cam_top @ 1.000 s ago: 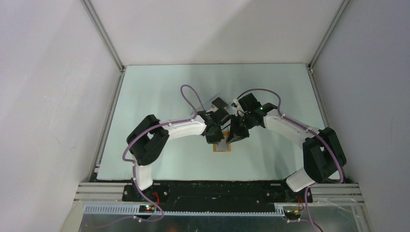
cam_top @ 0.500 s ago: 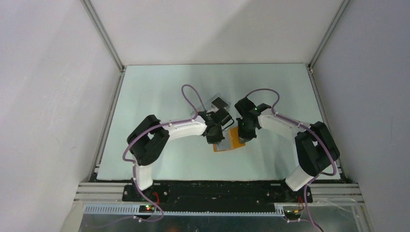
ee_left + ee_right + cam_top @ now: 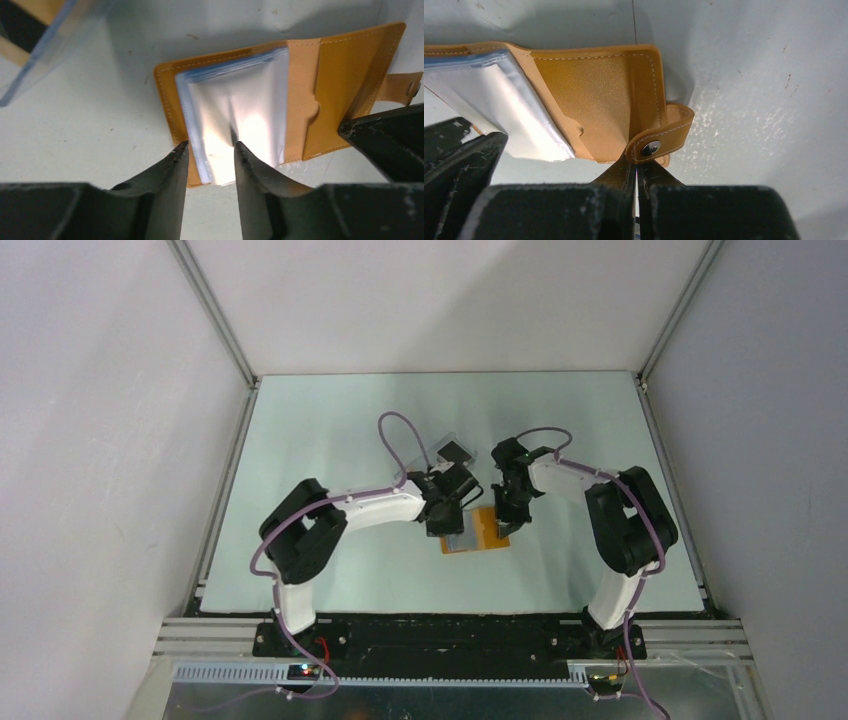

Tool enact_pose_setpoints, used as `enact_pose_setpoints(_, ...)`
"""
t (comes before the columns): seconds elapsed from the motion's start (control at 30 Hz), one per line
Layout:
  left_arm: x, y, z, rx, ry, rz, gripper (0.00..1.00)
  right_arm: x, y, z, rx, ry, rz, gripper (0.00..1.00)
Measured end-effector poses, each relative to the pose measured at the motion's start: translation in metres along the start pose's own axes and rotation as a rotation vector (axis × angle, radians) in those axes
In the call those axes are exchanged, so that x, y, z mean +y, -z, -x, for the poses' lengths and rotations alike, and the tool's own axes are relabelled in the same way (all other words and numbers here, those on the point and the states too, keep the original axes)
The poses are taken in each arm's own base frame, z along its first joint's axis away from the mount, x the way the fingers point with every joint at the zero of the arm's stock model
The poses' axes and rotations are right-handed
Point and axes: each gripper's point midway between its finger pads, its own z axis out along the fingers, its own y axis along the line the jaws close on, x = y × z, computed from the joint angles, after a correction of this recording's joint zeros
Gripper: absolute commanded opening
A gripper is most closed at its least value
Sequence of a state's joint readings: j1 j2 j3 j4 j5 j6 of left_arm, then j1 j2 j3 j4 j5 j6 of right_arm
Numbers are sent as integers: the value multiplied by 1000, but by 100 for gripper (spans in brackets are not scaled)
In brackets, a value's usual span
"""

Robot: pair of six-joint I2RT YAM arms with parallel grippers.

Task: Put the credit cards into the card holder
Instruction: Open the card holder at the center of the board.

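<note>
Top external view, entry 1: left fingers [image 3: 453,528], set over the holder's left half. The left wrist view shows them parted and gripping nothing, tips above the near edge of the clear sleeves [image 3: 240,110].

Entry 2: right fingers [image 3: 636,170], closed tight together. The tips meet at the near edge of the holder's right flap, just under the curled snap strap [image 3: 659,139]. Whether leather is pinched between them cannot be told.

Entry 3: holder [image 3: 488,530], orange-tan, lying open and flat on the desk [image 3: 330,440] between the two arms, inner side up. The sleeves are fanned on its left half, with a slot pocket on its right half.

Entry 4: clear case [image 3: 452,452] with a black centre, on the desk just beyond the left wrist, apart from the holder.
</note>
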State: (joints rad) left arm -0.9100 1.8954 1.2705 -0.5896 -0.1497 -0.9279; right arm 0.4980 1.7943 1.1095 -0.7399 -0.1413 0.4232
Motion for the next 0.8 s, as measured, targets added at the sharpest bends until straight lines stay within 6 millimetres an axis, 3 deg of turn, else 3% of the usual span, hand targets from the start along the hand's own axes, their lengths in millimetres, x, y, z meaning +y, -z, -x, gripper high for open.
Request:
enact_pose_setpoints(0.1, 6, 4, 0, -8, 5, -34, 55, 1, 0, -1, 25, -13, 38, 0)
enact_pose_setpoints(0.27, 23, 16, 1, -15, 74, -117, 39, 2, 0, -1, 31, -11, 51, 0)
enact_pose_setpoints(0.33, 21, 18, 7, -22, 100, -151, 34, 2, 0, -1, 32, -7, 54, 0)
enact_pose_setpoints(0.57, 6, 19, 12, -35, 118, -237, 29, 2, 0, -1, 33, 5, 58, 0)
enact_pose_setpoints(0.6, 7, 19, 13, -36, 119, -237, 30, 2, 0, -1, 33, 6, 59, 0)
enact_pose_setpoints(0.7, 7, 20, 13, -36, 120, -238, 48, 3, 0, -1, 34, 7, 64, 0)
enact_pose_setpoints(0.8, 13, 19, 11, -35, 113, -208, 54, 3, 0, -1, 35, 11, 69, 0)
